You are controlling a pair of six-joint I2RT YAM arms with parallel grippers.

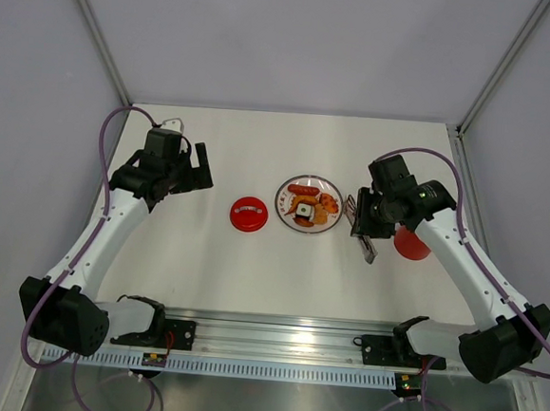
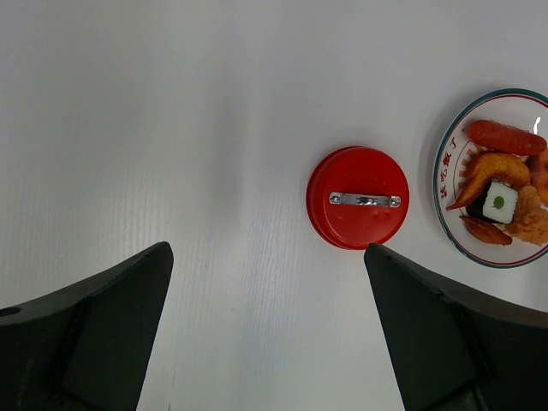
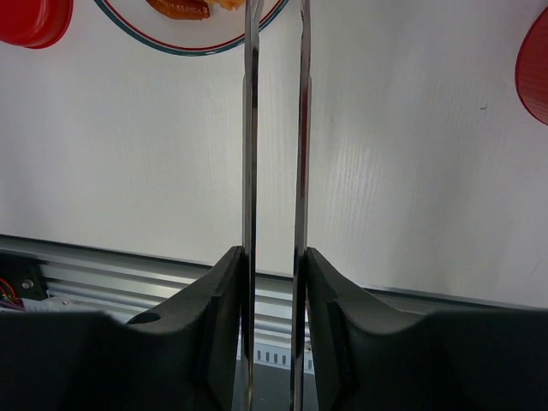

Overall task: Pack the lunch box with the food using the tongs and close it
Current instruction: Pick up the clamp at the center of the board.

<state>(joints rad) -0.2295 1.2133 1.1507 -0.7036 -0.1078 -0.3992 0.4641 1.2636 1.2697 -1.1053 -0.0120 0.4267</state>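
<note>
**Top external view.** The white surface (image 1: 260, 147) is shown from above. The red lid (image 1: 249, 214) lies flat just left of the plate (image 1: 281, 198), apart from it. The food (image 1: 308, 206) is heaped on the plate. The lunch box (image 1: 411, 245) stands well right of the plate, uncovered and partly hidden by the right arm. The left claw (image 1: 200, 166) is held left of the lid, over bare surface. The right claw (image 1: 362, 224) is placed between plate and lunch box, with the tongs (image 1: 368, 249) running through it and their tips directed at the plate's right edge.

**Left wrist view.** The left claw (image 2: 265, 334) is spread wide and nothing is gripped; its two dark fingers (image 2: 103, 334) frame the lower corners. The lid (image 2: 358, 198), with its small metal handle, is seen beyond them. The plate (image 2: 441, 180) is cut off at the right edge, bearing the red sausage (image 2: 505, 137), the fried pieces and the black-and-white roll (image 2: 500, 202).

**Right wrist view.** The tongs (image 3: 251, 171) are pinched by the right claw (image 3: 274, 291): each arm is pressed against the inner face of a finger (image 3: 214, 317), and a narrow gap is left between the arms. The tips extend to the plate (image 3: 197, 38). The lid (image 3: 30, 19) is seen at the upper left corner and the lunch box (image 3: 535, 68) at the right edge.
</note>
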